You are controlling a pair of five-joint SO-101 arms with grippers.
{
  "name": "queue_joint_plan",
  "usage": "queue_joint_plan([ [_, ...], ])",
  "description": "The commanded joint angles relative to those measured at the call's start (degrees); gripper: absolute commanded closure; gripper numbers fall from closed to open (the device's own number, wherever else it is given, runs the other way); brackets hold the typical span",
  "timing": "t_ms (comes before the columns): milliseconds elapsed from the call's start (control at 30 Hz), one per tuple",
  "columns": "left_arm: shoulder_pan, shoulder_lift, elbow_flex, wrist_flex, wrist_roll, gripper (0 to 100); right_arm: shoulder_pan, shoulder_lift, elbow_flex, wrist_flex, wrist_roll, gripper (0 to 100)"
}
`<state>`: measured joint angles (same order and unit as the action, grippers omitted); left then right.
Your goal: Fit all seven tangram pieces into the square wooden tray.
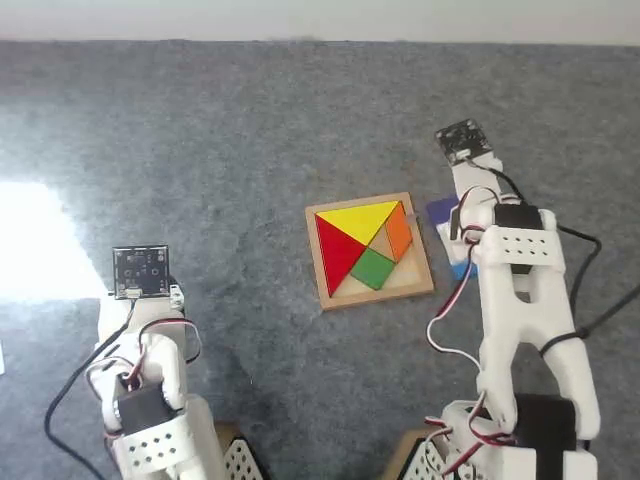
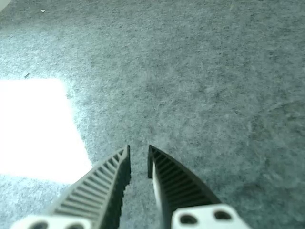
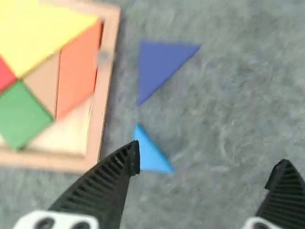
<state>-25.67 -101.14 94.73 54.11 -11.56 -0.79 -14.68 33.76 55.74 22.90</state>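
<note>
Pale matt wooden tray [image 1: 380,298] with smooth painted pieces; fuzzy grey cloth tabletop [image 1: 220,150]; ribbed matt black plastic jaws.

No text, label, brand, number or sign can be read in any of the views.
</note>
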Motion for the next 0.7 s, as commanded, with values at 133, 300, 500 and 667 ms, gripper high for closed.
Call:
queue_joint_plan([
  [133, 2.5, -0.4, 0.4, -1.6, 0.0, 94, -2.2, 3.6, -6.8, -4.7, -10.6, 59.3],
  [300, 2.7, -0.4, 0.4, -1.6, 0.0, 94, -2.4, 15.0, -16.2, -4.7, -16.5, 59.3],
  [500, 2.7, -0.4, 0.3, -1.3, 0.0, 94, -4.1, 27.4, -26.8, -4.7, -36.8, 59.3],
  [667, 2.7, -0.4, 0.3, -1.3, 0.0, 94, -6.1, 33.5, -33.1, -4.7, -48.4, 59.3],
])
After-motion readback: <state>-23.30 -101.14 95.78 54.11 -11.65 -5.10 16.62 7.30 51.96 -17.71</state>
